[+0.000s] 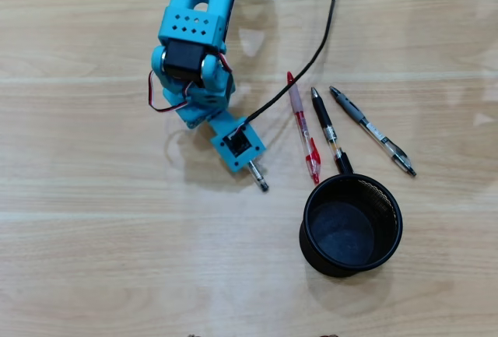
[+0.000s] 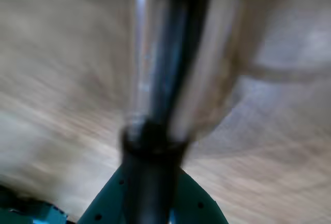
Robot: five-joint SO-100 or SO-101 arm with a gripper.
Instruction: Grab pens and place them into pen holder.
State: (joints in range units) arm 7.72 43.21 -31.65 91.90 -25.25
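**Overhead view: one pen gripped, three waiting**

Overhead view: gripper (image 1: pixel 250 167) carries a pen (image 1: pixel 259 178), tip poking out, left of the empty pen holder (image 1: pixel 352 225). Red pen (image 1: pixel 303 128), black pen (image 1: pixel 329 130), grey pen (image 1: pixel 371 130) lie on the table (image 1: pixel 93 220) just above it.

Wrist view: blurred; fingers (image 2: pixel 194 203) clamped on the clear-barrelled pen (image 2: pixel 173 69), so it stays aligned for the drop.

Arm (image 1: pixel 198 49): turquoise-blue plastic, black motor block, red and white wires, black cable (image 1: pixel 315 49). Pens: red pen (image 1: pixel 303 128) with translucent barrel; black pen (image 1: pixel 328 128) with silver bands; grey-and-black pen (image 1: pixel 372 131) with pale mid-section; in the wrist view, blurred clear-barrelled pen (image 2: pixel 170 63) with dark core and black end. Pen holder (image 1: pixel 387 201): black mesh, black rim; table (image 1: pixel 93 259): light wood grain, pale seams.
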